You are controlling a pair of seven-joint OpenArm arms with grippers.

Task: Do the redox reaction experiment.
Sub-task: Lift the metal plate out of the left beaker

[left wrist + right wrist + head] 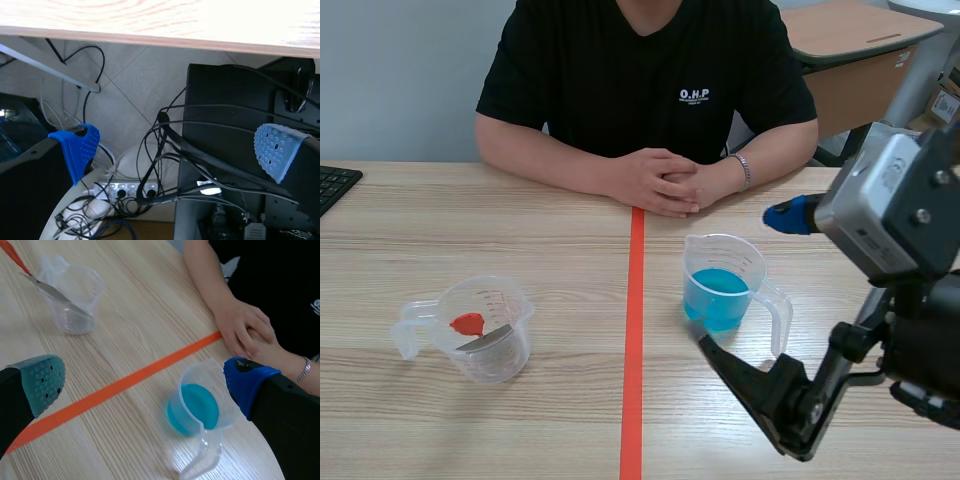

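A clear cup of blue liquid (pixel 718 292) (pixel 194 410) stands right of the orange tape line. Left of the line, a second clear cup (pixel 485 332) (pixel 70 302) holds a metal blade with a red handle (pixel 468 324) (pixel 47 286) leaning inside. My right gripper (pixel 740 280) (pixel 145 382) hangs open above the blue cup, its fingers spread wide with nothing between them. My left gripper (pixel 175 147) is open below the table edge (pixel 160 37), facing the floor and cables, and does not show in the scene view.
A person sits across the table with clasped hands (pixel 665 180) (pixel 245 325) resting just beyond the blue cup. A keyboard corner (pixel 335 185) lies at the far left. A black computer case (pixel 240 125) and a power strip (pixel 125 192) sit under the table.
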